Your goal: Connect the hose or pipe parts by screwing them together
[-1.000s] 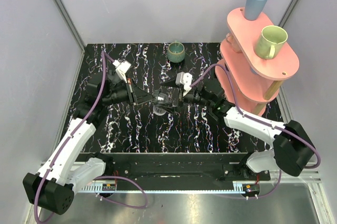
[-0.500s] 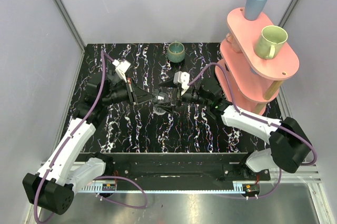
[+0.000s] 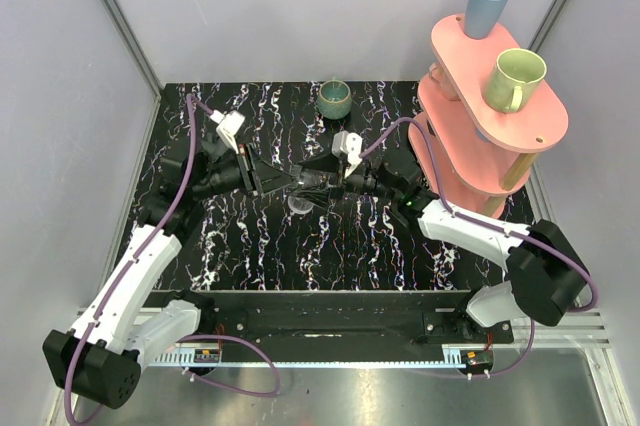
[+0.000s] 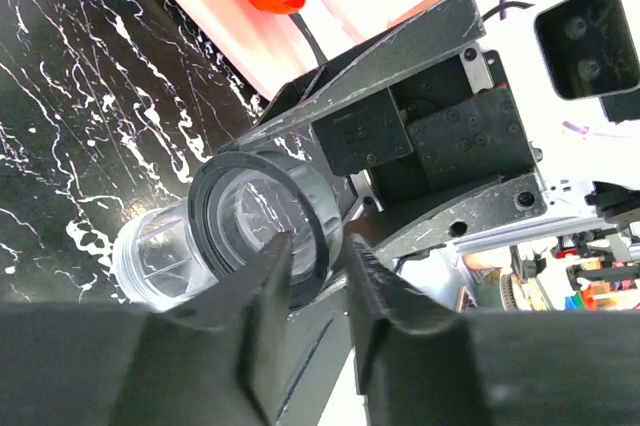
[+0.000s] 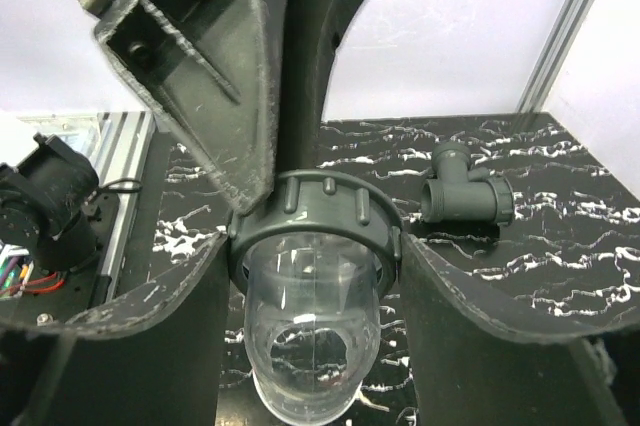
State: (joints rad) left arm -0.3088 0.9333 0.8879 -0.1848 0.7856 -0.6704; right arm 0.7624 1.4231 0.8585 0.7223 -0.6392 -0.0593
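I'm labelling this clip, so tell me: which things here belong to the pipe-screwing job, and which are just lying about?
Job:
- clear connector with grey collar, gripped by the right tool
- dark grey pipe fitting, lying on the table

Lying about:
- small green cup
- pink rack
- blue cup
- light green mug

Bright, even light, soft shadows. Left wrist view blows out white at right and blurs along the bottom. Highlights glint on the clear connector (image 5: pixel 312 346).
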